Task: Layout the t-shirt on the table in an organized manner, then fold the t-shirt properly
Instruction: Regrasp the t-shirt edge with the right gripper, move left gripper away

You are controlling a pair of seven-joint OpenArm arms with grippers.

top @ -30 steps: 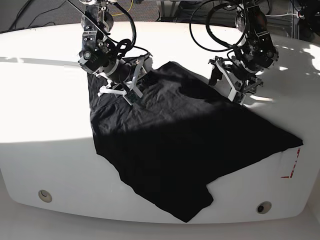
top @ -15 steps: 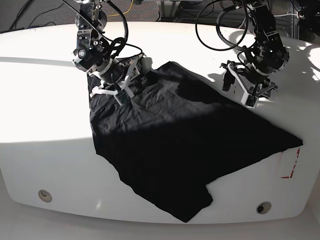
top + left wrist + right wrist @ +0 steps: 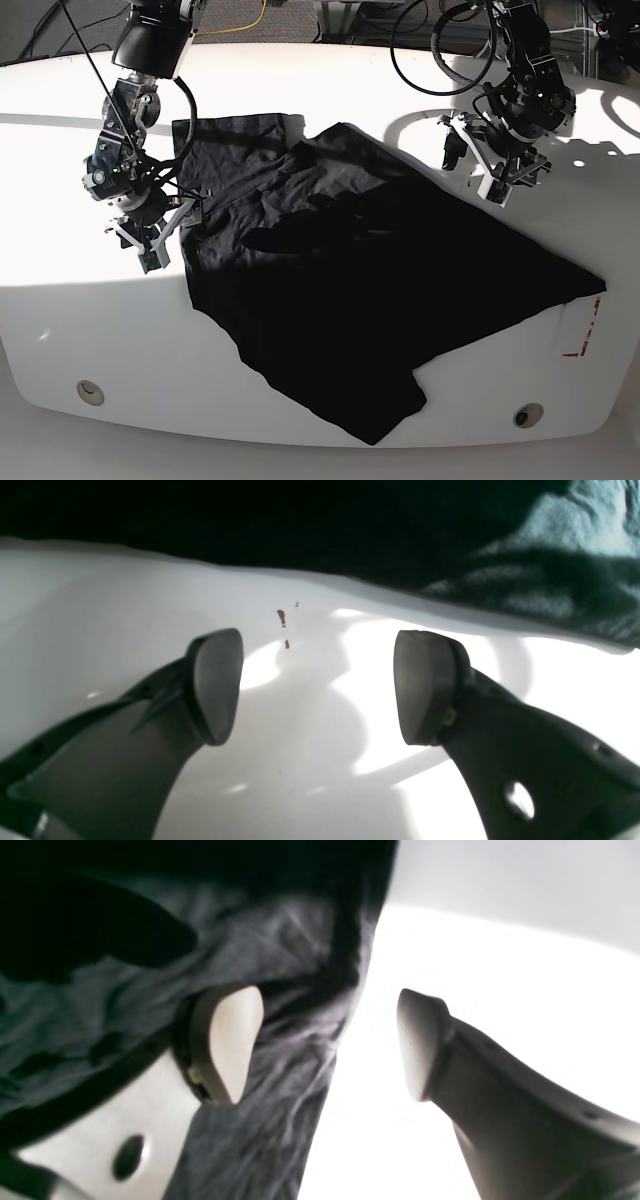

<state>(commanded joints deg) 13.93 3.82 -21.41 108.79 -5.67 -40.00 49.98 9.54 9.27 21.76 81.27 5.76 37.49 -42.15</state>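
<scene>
1. Right claw (image 3: 158, 232), at the left of the base view: it hangs low at the left border of the t-shirt (image 3: 370, 290), jaws spread. In the right wrist view (image 3: 330, 1040) a dark fold of fabric lies against one pale finger (image 3: 235, 1040), while the other finger stands over bare white table; nothing is pinched between them.
2. T-shirt, centre of the base view: black and lightly wrinkled, it is spread across the white table (image 3: 60, 310), running from the far left near the right arm down to a point at the near edge. A rectangular flap lies flat at its far left corner, and its right tip reaches the red dashed mark (image 3: 585, 335).
3. Table holes: one small round hole (image 3: 90, 391) sits at the near left, clear of the fabric, and a second hole (image 3: 527, 414) sits at the near right, just beyond the hem.
4. Left claw (image 3: 497, 165), at the right of the base view: it hangs above bare table just past the t-shirt's far right edge, jaws spread and holding nothing. In the left wrist view (image 3: 315, 685) both dark pads are well apart over the white surface, the cloth edge (image 3: 525, 580) lies beyond them, and small red flecks (image 3: 282, 620) mark the table between.
</scene>
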